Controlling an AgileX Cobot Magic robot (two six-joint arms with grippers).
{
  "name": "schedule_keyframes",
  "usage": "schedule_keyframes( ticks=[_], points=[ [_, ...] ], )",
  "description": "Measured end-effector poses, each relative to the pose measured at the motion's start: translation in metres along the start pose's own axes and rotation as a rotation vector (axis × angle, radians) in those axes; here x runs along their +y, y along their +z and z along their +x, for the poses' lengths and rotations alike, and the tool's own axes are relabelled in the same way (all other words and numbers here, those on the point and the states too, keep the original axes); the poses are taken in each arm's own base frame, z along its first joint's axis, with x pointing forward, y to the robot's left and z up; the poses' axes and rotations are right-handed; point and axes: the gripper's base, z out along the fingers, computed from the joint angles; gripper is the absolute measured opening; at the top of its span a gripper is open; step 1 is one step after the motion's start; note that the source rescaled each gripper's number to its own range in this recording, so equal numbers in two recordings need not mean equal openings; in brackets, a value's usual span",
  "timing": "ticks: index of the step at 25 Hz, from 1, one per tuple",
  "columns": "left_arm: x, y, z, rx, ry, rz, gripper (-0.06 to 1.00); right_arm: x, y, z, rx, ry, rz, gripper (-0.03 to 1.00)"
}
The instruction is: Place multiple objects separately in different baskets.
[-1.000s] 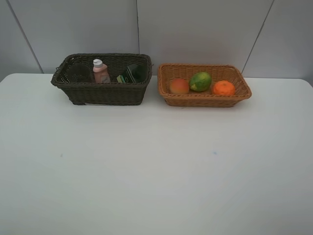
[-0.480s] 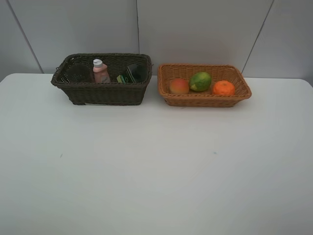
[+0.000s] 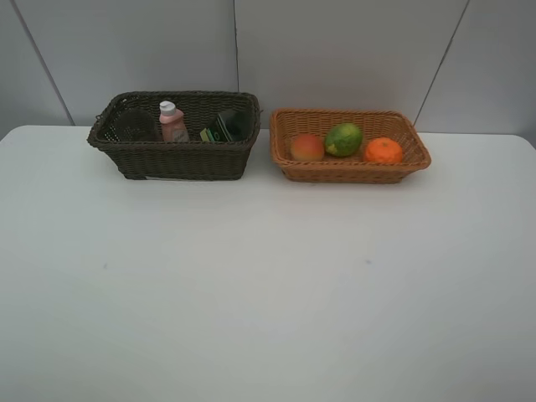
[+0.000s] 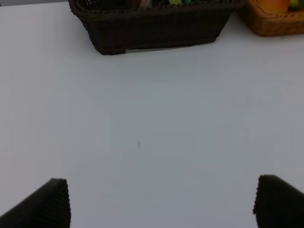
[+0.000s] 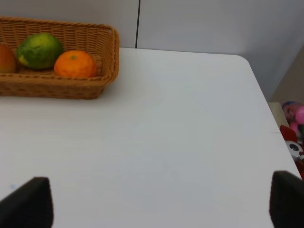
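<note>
Dark basket (image 3: 173,159): pink bottle (image 3: 172,123). Tan basket (image 3: 350,171): peach (image 3: 306,147), lime (image 3: 343,139), orange (image 3: 383,151). Left tool (image 4: 159,202), right tool (image 5: 161,202): jaws wide apart, empty.

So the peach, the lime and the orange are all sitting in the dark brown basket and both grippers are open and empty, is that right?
Not quite. The peach, lime and orange sit in the light tan basket, not the dark brown basket, as the exterior high view shows. The rest holds: the left gripper and right gripper are open and empty.
</note>
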Motion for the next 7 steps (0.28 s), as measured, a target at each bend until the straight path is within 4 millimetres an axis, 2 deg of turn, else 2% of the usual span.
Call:
schedule_keyframes(
  ticks=[7],
  points=[
    [-0.0009, 0.0002, 0.0000, -0.010, -0.061, -0.121, 1.00, 0.0000, 0.0000, 0.0000, 0.000, 0.000, 0.000, 0.98]
  ],
)
